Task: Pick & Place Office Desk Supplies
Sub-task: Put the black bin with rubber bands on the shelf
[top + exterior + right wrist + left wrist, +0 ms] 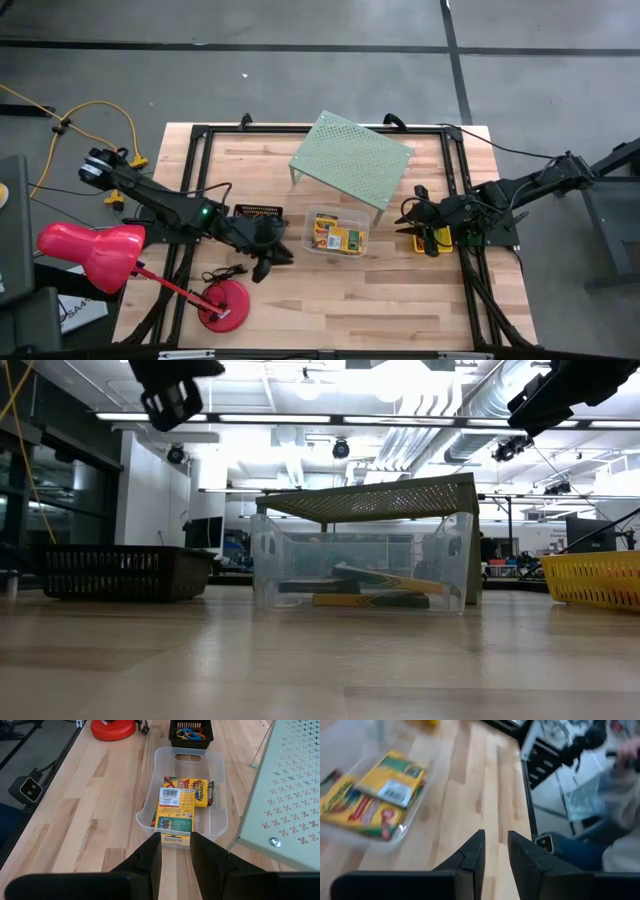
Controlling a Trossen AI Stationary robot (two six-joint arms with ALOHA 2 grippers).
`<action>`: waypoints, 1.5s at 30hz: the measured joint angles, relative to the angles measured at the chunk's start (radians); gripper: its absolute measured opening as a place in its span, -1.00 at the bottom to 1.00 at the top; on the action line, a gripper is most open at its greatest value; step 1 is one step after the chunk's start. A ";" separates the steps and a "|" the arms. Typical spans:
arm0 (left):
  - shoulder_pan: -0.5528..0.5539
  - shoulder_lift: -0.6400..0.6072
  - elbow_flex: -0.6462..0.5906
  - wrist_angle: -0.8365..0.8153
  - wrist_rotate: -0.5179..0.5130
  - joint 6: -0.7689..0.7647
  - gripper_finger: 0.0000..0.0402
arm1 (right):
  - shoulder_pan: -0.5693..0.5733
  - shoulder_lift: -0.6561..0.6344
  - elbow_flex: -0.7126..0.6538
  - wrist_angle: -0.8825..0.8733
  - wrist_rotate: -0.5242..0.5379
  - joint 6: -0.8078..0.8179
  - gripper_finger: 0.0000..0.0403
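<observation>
I see the clear tub (336,233) near the middle of the table (330,310); from it, the green perforated shelf (352,160) stands at 12 o'clock, its near edge just beside the tub. Inside the tub lie green-and-yellow crayon boxes (176,810), one stacked over another. The black mesh tray (259,213) sits at 9 o'clock from the tub, with coloured rubber bands (190,732) in it. The yellow basket (597,578) is at 3 o'clock.

My left pincer (272,252) hangs above bare wood at about 8 o'clock from the tub, just below the tray in the high view. Its fingers (470,857) stand slightly apart with nothing between them. My right pincer (412,212) hovers at 3 o'clock, between tub and basket, fingers (147,857) narrowly apart, also empty. The red lamp base (222,304) rests toward 7 o'clock.
</observation>
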 joint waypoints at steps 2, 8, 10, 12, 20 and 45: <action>0.015 -0.012 0.000 -0.031 0.002 -0.074 -0.61 | 0.000 0.000 0.000 0.000 0.000 0.000 -0.55; 0.086 -0.038 0.000 -0.236 0.008 -0.210 -0.61 | 0.000 0.000 0.000 0.000 0.003 0.000 -0.55; 0.111 -0.048 0.000 -0.322 0.008 -0.254 -0.61 | 0.000 0.000 0.000 0.000 0.003 0.000 -0.55; 0.139 -0.063 0.000 -0.403 0.008 -0.287 -0.61 | 0.000 0.000 0.000 0.000 0.003 0.000 -0.55; 0.230 -0.165 0.000 -0.627 0.002 -0.397 -0.61 | 0.000 0.000 0.000 0.000 0.003 0.000 -0.55; 0.401 -0.187 0.000 -1.011 -0.112 -0.678 -0.61 | 0.000 0.000 0.000 0.000 0.000 0.007 -0.55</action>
